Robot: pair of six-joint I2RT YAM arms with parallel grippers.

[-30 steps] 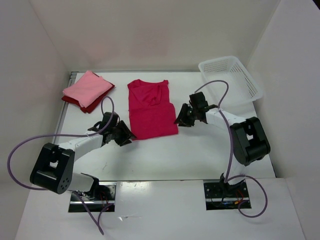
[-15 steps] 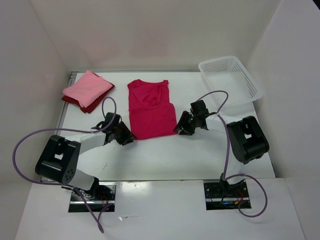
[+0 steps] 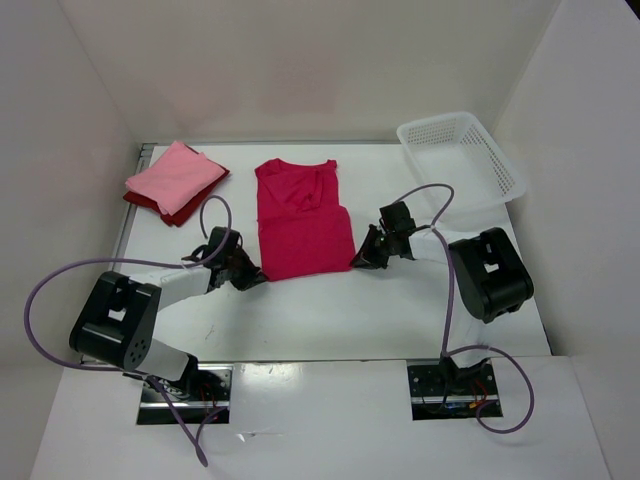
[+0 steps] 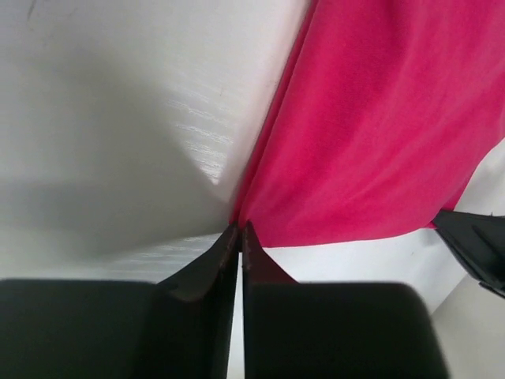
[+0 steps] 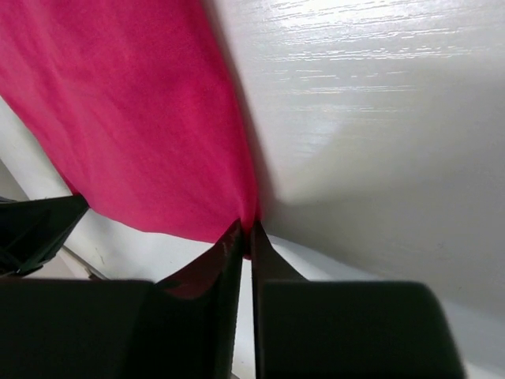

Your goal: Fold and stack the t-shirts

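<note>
Pinching near corners of the magenta t-shirt (image 3: 300, 235), left gripper (image 4: 239, 228) and right gripper (image 5: 245, 230) rest on the white-walled table (image 3: 330, 312).

We see a white table (image 3: 330, 310) closed in by plain white panels: a back wall (image 3: 300, 70), a left wall (image 3: 60, 180) and a right wall (image 3: 590, 230). Up close, the tabletop shows a faint wood grain and soft glare from the light above. A white ledge (image 3: 320, 420) runs along the near edge, with two dark openings (image 3: 185, 392) cut into it.
</note>
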